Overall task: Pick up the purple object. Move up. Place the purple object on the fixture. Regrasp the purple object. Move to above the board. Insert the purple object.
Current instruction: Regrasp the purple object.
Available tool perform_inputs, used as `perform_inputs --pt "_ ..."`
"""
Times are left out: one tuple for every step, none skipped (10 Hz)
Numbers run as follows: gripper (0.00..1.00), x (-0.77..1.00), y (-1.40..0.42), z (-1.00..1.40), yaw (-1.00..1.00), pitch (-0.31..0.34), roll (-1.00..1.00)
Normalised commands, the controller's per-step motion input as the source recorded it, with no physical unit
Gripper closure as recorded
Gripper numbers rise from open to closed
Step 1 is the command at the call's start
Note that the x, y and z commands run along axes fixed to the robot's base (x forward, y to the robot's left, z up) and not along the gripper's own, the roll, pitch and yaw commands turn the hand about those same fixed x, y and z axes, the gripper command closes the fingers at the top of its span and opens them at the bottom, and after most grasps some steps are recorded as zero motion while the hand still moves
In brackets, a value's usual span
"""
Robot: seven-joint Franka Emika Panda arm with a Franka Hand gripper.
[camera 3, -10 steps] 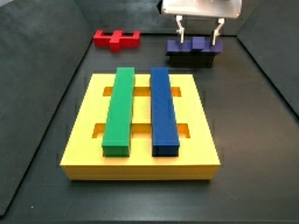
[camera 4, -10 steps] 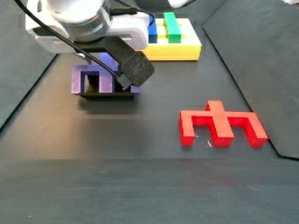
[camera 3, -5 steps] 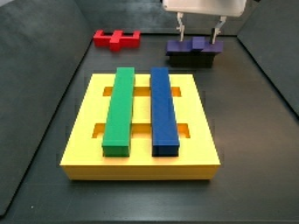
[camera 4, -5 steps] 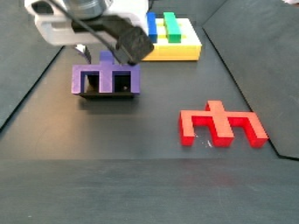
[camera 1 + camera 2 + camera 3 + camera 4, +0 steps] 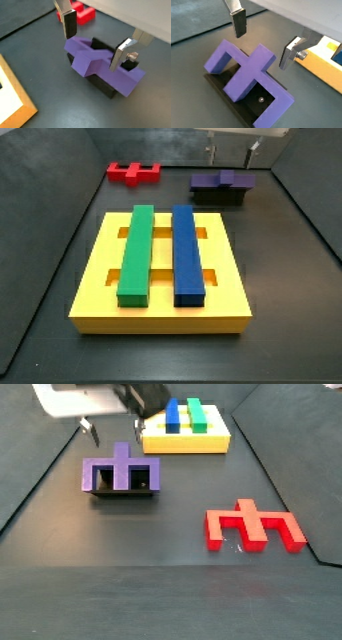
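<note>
With the purple object (image 5: pixel 244 80) resting on the fixture (image 5: pixel 238 107), the empty, open hand (image 5: pixel 264 37) above should descend centred, fingers straddling the middle prong, before closing.

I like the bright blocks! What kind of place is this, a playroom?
More likely a robot practice bench. The open claw hovers above a purple-blue three-pronged piece resting on a small black bracket, near a thick yellow slotted board, all on a dark walled floor.

The dark floor (image 5: pixel 134 574) carried the board (image 5: pixel 187 442), the fixture (image 5: pixel 123 494) and a red block (image 5: pixel 251 527); the gripper (image 5: pixel 112 425) hung above, jaws apart.
</note>
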Motion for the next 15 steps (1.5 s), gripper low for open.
perform_inputs --pt "0.00 0.03 -0.12 0.14 0.00 0.000 1.00" --pt "0.00 0.06 -0.14 0.05 0.00 0.000 1.00" --pt "0.00 0.03 -0.17 0.00 0.00 0.006 1.00" --pt "0.00 0.00 -0.21 0.00 0.02 0.023 1.00" --pt "0.00 0.00 -0.22 0.00 0.04 0.046 1.00" --pt "0.00 0.00 -0.23 0.00 0.05 0.054 1.00" --pt "0.00 0.00 -0.23 0.00 0.05 0.054 1.00" --pt "0.00 0.00 -0.22 0.00 0.05 0.046 1.00" --pt "0.00 0.00 -0.19 0.00 0.05 0.049 1.00" --pt "0.00 0.04 -0.12 0.00 0.04 0.057 1.00" --pt "0.00 0.03 -0.11 0.00 0.04 0.063 1.00" --pt "0.00 0.03 -0.05 -0.08 0.05 0.054 1.00" --pt "0.00 0.07 -0.02 -0.06 0.03 0.074 1.00" --pt "0.00 0.14 -0.03 -0.05 0.05 0.100 1.00" --pt "0.00 0.15 -0.03 -0.06 0.04 0.080 1.00"
